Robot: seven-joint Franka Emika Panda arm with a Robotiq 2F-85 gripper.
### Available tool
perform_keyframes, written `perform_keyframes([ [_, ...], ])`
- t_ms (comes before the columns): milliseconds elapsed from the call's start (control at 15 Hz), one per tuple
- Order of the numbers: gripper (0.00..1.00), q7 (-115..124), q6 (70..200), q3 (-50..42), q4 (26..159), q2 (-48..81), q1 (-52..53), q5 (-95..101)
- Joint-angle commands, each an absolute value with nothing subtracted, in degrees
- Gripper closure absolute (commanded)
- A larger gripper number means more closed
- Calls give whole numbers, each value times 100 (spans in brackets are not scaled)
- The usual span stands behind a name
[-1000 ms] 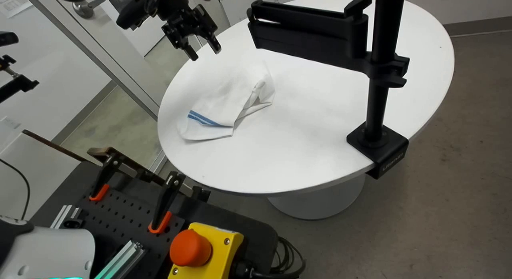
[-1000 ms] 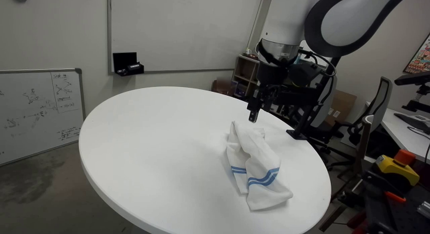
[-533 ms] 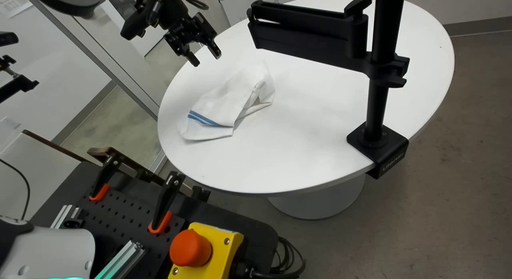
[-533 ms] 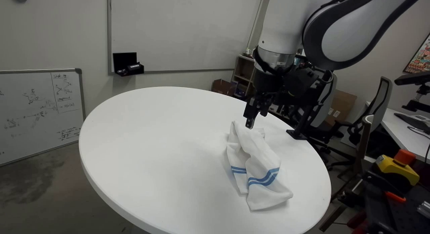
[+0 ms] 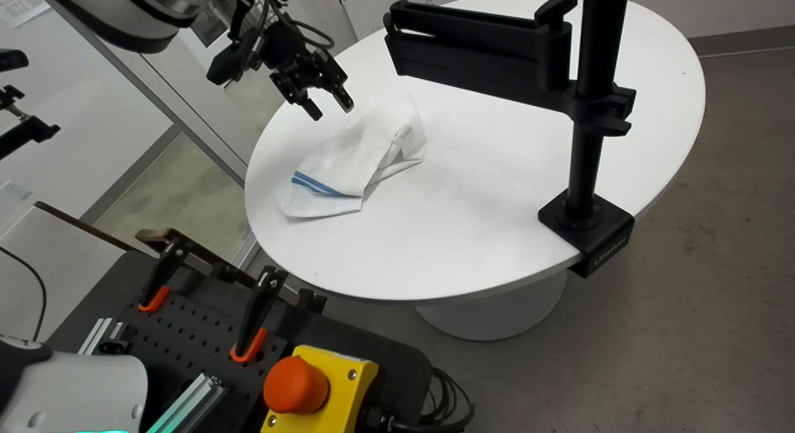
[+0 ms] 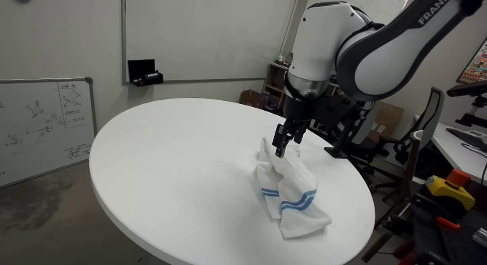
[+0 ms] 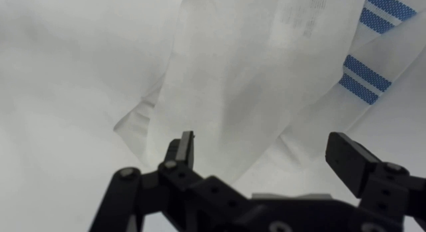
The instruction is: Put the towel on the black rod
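Both exterior views look down across the table [image 6: 171,162], the wrist view from close above the towel [image 7: 253,85].

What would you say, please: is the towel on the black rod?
No, the towel lies rumpled on the white table, apart from the black rod.

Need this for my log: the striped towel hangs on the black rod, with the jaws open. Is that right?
No: an exterior view shows the striped towel on the white table, not the black rod. The jaws are open.
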State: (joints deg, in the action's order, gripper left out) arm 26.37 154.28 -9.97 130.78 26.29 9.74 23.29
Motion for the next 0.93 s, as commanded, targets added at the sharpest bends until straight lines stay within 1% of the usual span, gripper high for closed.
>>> perform_keyframes([
  [0, 0, 2907, 15670, -1282, 12790, 3088, 1277, 2365],
  [333, 0, 2984, 15735, -1510, 12488, 3573, 1562, 2328],
  [867, 0, 2881, 15661, -1527, 12079, 4203, 1815, 2103],
])
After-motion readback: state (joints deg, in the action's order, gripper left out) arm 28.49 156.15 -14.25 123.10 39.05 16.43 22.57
